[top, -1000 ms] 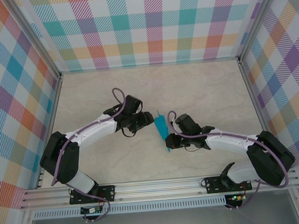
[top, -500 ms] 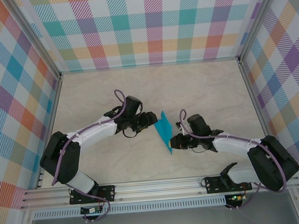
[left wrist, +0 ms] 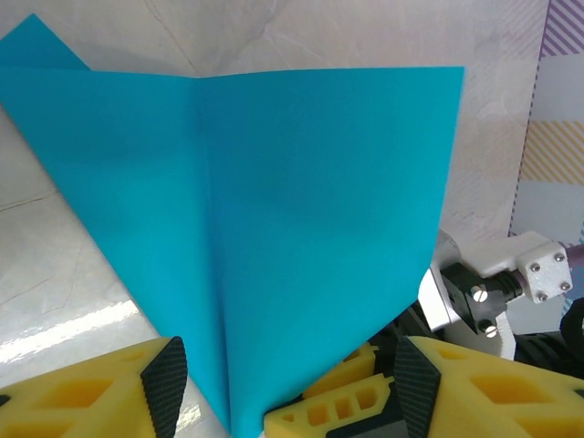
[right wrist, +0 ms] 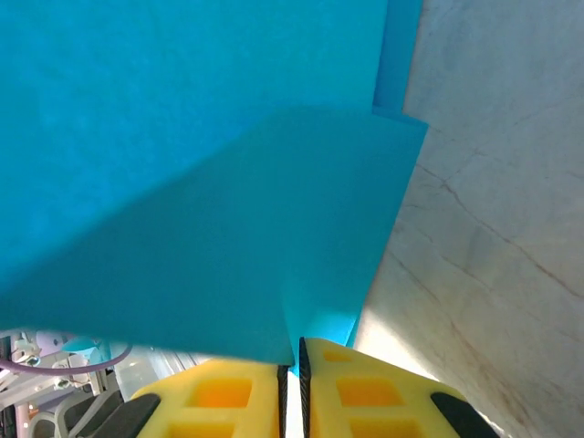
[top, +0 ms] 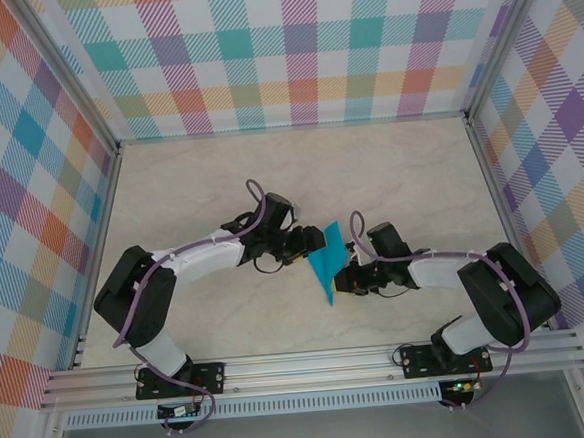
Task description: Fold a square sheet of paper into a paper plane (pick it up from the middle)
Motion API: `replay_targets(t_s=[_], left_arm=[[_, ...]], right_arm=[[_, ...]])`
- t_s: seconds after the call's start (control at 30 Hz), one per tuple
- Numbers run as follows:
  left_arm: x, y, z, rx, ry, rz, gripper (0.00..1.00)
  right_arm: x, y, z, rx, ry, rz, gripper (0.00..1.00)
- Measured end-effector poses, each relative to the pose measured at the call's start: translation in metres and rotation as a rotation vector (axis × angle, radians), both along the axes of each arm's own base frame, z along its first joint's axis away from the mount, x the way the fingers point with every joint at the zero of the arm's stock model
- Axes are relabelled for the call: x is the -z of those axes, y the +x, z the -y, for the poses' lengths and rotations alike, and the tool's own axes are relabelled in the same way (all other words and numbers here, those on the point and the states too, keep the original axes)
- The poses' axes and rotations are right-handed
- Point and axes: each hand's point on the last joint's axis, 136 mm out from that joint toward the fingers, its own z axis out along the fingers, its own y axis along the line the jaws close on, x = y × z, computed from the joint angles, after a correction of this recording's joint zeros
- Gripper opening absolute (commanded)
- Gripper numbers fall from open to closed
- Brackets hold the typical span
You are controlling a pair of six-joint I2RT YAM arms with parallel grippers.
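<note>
A pale marbled table (top: 170,187) stretches away from me, closed in by bright plaid walls (top: 300,48) on the left, far and right sides. A metal rail (top: 312,368) along the near edge carries my two bases. My left arm (top: 195,261) and right arm (top: 446,268) bend inward and meet near the middle of the table, somewhat toward the near side.

Between them is the teal-blue paper sheet (top: 327,262). It is already folded, a wedge with a flap rising to a peak at the upper right, that narrows to a point at the bottom. From my left wrist the sheet (left wrist: 274,210) shows one sharp crease running down its middle, and a corner of another layer peeks out at the upper left. From my right wrist it (right wrist: 182,182) shows overlapping flaps with crisp straight edges. I cannot tell whether its lower tip touches the table.

My right claw (top: 341,281) is pinched nearly closed on the sheet's lower edge, its yellow fingers (right wrist: 365,392) side by side with only a thin slit between them. My left claw (top: 309,243) stands wide open, holding nothing. Its yellow fingers (left wrist: 91,392) sit on either side of the sheet's narrow end.

Bare tabletop lies open behind the paper up to the far wall, and out to both sides beyond my arms.
</note>
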Motion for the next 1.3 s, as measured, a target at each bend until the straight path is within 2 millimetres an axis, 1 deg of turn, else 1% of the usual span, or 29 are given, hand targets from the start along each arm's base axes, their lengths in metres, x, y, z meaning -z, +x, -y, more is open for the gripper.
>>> replay_targets(t_s=[0.17,0.3,0.43,0.53,0.6,0.73,0.8,0.97,1.13,1.3], left_arm=[[0.002,0.005,0.007,0.006,-0.006,0.002,0.65],[0.0,0.009,0.008,-0.003,-0.001,0.014,0.67],[0.001,0.014,0.002,-0.038,0.035,0.032,0.7],[-0.002,0.016,-0.006,-0.074,0.059,0.041,0.72],[-0.012,0.02,-0.01,-0.106,0.054,0.056,0.75],[-0.036,0.027,-0.016,-0.159,0.018,0.092,0.76],[-0.04,0.029,-0.019,-0.174,0.011,0.097,0.76],[-0.032,0.028,-0.028,-0.203,0.053,0.067,0.75],[-0.025,0.028,-0.037,-0.228,0.084,0.04,0.75],[-0.01,0.021,-0.054,-0.255,0.165,-0.005,0.75]], right_arm=[[-0.006,0.005,-0.002,0.002,0.008,0.019,0.17],[-0.023,0.01,-0.001,0.014,0.013,0.077,0.17],[-0.044,0.02,0.002,0.025,-0.008,0.187,0.17],[-0.051,0.021,0.005,0.014,-0.04,0.255,0.17],[-0.05,0.02,0.007,-0.001,-0.078,0.273,0.16],[-0.047,0.015,0.004,-0.057,-0.155,0.302,0.16],[-0.043,0.012,0.0,-0.09,-0.185,0.318,0.15],[-0.028,0.004,-0.008,-0.168,-0.271,0.35,0.14],[-0.019,0.001,-0.015,-0.234,-0.356,0.393,0.13],[-0.009,-0.002,-0.016,-0.267,-0.414,0.416,0.13]])
